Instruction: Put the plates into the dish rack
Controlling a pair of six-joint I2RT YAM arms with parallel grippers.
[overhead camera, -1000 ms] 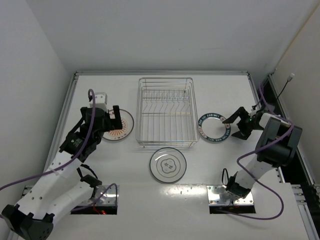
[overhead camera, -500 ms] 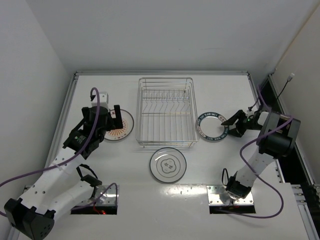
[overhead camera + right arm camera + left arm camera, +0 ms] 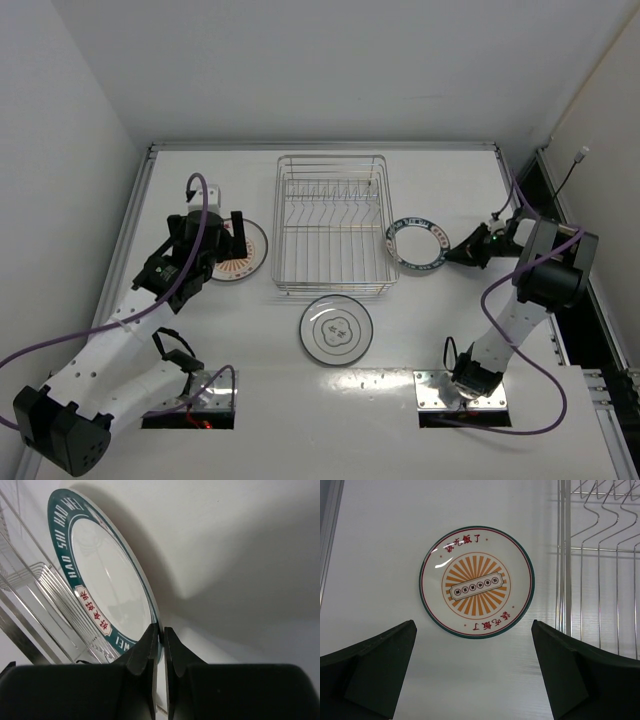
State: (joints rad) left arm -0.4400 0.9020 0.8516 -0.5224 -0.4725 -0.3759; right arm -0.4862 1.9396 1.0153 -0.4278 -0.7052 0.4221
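Teal-ringed plate is clamped at its rim by right gripper, just beside dish rack. Left gripper is held wide open over sunburst plate.

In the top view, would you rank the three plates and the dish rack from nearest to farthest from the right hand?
1. White teal-ringed plate, gripped at its rim by the right hand.
2. Silver wire dish rack, just left of it.
3. White plate with thin dark circles, on the near side of the rack.
4. White orange-sunburst plate, beyond the rack's left side.
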